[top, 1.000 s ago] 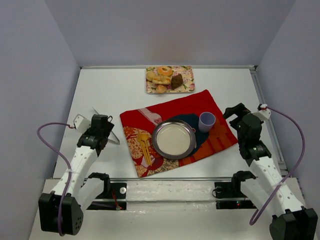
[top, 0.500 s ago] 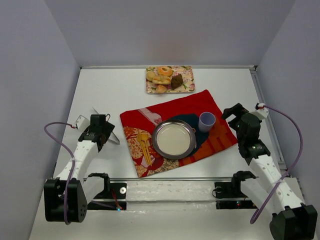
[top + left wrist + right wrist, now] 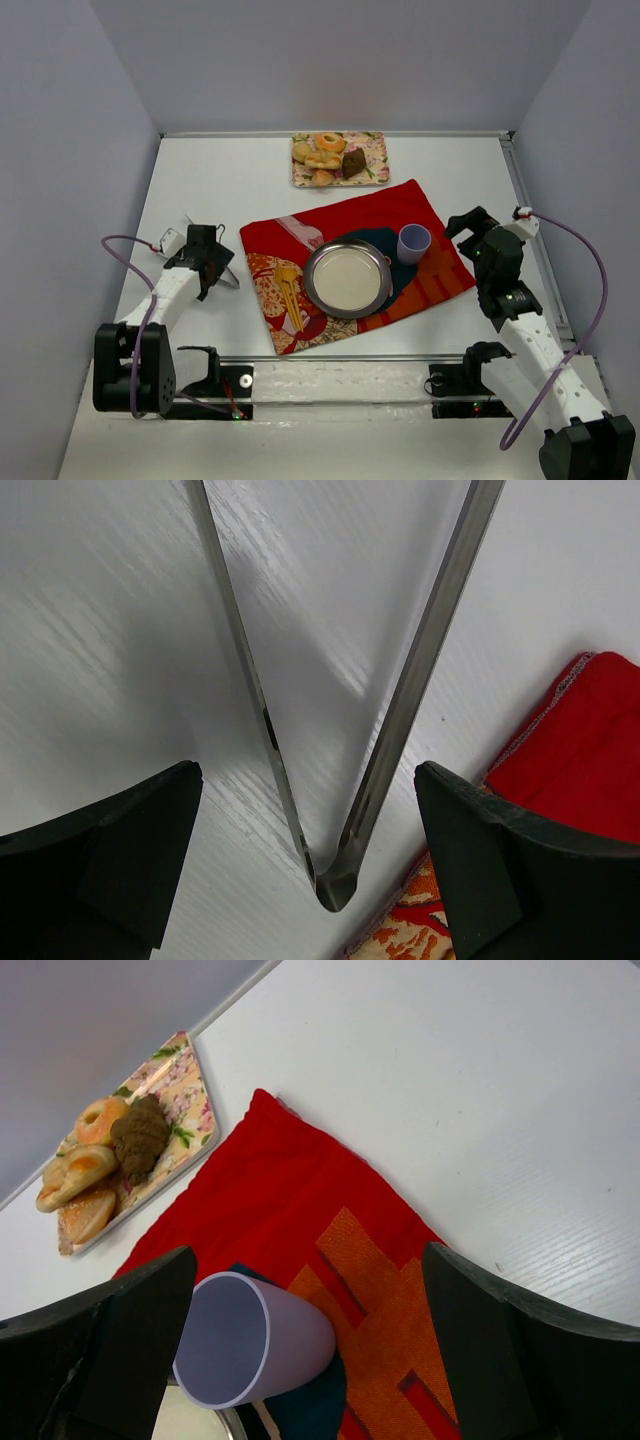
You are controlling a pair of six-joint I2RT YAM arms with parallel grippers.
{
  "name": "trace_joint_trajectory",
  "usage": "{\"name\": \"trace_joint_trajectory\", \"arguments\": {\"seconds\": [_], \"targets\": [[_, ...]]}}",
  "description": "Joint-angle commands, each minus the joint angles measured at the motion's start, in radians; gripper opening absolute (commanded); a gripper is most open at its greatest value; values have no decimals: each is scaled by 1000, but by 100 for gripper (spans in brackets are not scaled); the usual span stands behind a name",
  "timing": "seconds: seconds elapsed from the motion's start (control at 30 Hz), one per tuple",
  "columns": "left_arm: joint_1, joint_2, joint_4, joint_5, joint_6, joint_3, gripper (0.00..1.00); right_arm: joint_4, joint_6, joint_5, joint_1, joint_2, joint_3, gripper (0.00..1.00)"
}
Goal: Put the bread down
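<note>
At the far edge of the white table (image 3: 220, 180), a rectangular floral tray (image 3: 377, 150) holds pastries (image 3: 329, 142). The bread (image 3: 322, 178) (image 3: 88, 1215), a small smooth oval golden-brown roll, lies by the tray's near edge, its long axis roughly along that edge. Well apart from it, the left gripper (image 3: 305, 780) is spread wide over shiny V-shaped metal tongs (image 3: 400, 700), clear of both arms. The right gripper (image 3: 310, 1260) is likewise spread and holds nothing, near a matte lilac cup (image 3: 250, 1345) on red woven cloth (image 3: 260, 1190).

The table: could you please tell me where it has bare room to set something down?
Bare tabletop lies left and right of the pastry tray. The plate is empty. Crowded: the cloth with cup, and tongs beside its left edge.
</note>
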Motion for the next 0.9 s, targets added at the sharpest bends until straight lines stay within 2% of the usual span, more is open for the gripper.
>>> {"name": "trace_joint_trajectory", "arguments": {"seconds": [0.0, 0.4, 0.57, 0.87], "targets": [[3, 46, 13, -39, 18, 62, 99, 47, -14, -4, -3, -8, 10, 100], [3, 263, 10, -57, 0, 174, 99, 80, -11, -13, -3, -16, 9, 100], [5, 310, -59, -126, -63, 209, 99, 85, -11, -17, -3, -11, 7, 100], [5, 371, -114, -106, -123, 224, 99, 90, -5, -5, -3, -11, 5, 100]]}}
